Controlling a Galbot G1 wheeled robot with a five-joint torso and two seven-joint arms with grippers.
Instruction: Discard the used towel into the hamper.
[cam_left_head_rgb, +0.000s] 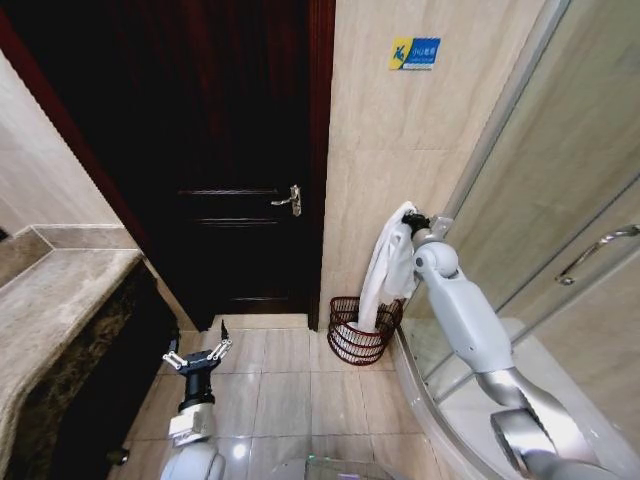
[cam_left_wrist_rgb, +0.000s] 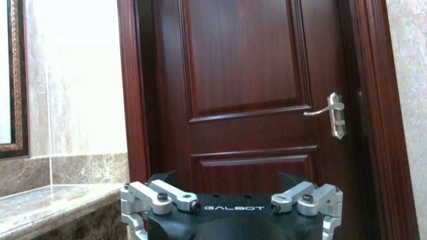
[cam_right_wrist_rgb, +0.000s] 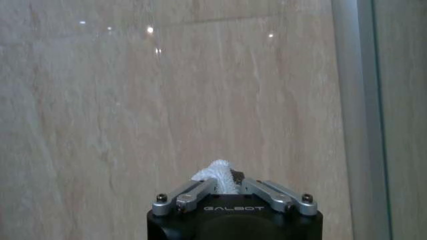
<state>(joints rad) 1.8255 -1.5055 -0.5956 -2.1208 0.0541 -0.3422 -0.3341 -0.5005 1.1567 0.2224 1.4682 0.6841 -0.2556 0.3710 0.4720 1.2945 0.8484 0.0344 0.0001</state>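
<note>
Tiled bathroom: right gripper (cam_left_head_rgb: 413, 222) clamps the towel (cam_left_head_rgb: 385, 268) above the hamper (cam_left_head_rgb: 360, 330), its tail inside, release outstanding; left gripper (cam_left_head_rgb: 199, 355) idle, jaws spread, well left of hamper.

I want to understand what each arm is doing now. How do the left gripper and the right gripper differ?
The left gripper is open and holds nothing; the right gripper is shut on the white towel. The left gripper is low, facing the dark door; the right gripper is raised by the tiled wall, above the hamper, where the towel's lower end hangs. Both are black and marked Galbot.
</note>
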